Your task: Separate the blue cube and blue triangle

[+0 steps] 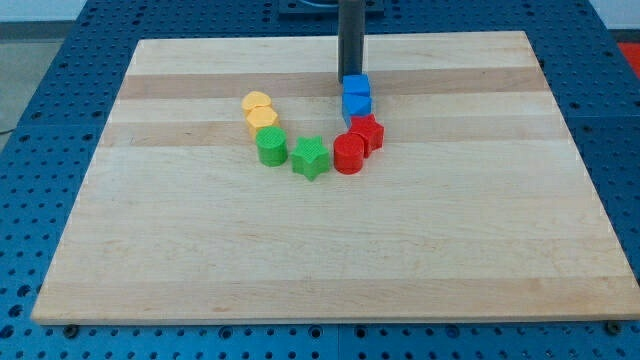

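Note:
Two blue blocks touch each other near the board's middle top: the upper one (357, 87) and the lower one (356, 106) just below it. Which is the cube and which the triangle I cannot make out. My tip (351, 76) comes down from the view's top and rests right behind the upper blue block, at its top edge, touching or nearly touching it.
A red block (367, 132) and a red cylinder (348, 154) sit just below the blue pair. A green star (310, 157), a green cylinder (270, 146) and two yellow blocks (258, 104) (263, 120) curve off to the left. The wooden board (330, 260) lies on a blue pegboard table.

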You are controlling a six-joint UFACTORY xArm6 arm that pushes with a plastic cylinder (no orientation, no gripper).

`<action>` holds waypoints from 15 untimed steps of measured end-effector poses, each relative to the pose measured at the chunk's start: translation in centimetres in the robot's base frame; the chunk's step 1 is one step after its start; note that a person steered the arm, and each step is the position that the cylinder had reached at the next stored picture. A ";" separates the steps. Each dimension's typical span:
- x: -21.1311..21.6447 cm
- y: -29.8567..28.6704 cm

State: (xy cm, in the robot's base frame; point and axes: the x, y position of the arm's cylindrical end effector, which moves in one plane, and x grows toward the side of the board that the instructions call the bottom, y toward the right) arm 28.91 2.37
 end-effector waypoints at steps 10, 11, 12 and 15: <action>3.8 -7.5; 5.9 -6.2; 6.2 -3.1; 6.2 2.8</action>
State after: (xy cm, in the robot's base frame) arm 35.08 5.19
